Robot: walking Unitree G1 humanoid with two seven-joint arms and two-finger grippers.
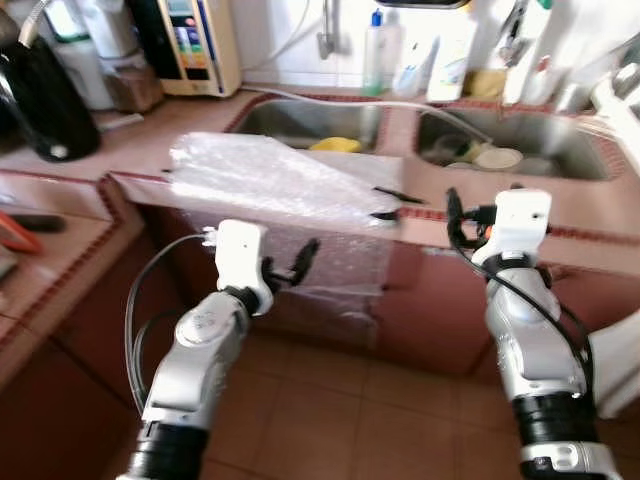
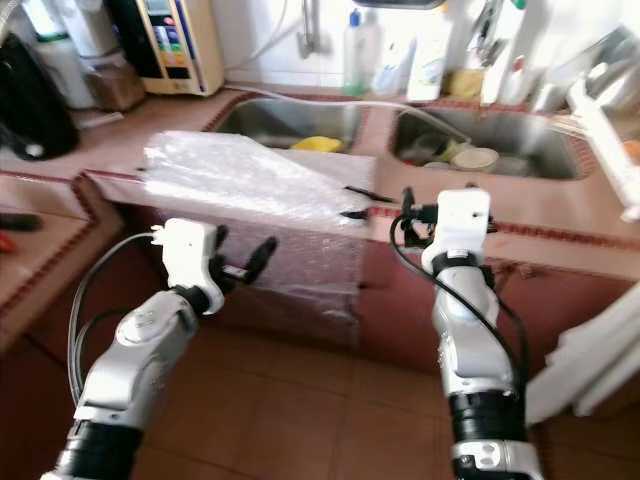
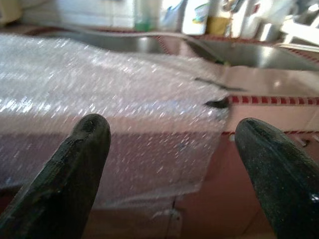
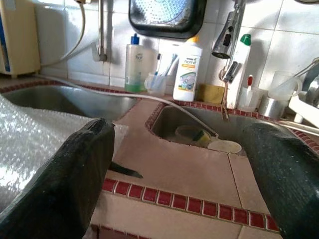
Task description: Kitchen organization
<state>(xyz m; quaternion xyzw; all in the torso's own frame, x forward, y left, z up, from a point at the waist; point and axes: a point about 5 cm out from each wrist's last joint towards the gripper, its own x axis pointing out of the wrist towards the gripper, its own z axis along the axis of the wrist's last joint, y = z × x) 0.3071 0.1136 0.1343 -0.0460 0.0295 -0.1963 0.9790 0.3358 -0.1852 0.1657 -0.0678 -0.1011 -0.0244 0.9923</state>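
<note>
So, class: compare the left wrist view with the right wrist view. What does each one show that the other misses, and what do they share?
The left wrist view alone shows the bubble wrap hanging over the counter's front edge, framed by the open left hand. The right wrist view alone shows the white detergent bottle and the clear soap bottle in full against the tiled wall, plus dishes in the right sink basin, seen past the open right hand. Both show the bubble wrap, the red-trimmed counter edge and the white hose across the sinks.

A white hose [image 4: 149, 97] runs across the double sink [image 1: 560, 172]; detergent bottles [image 4: 187, 72] stand against the tiled wall [image 4: 294, 30].
</note>
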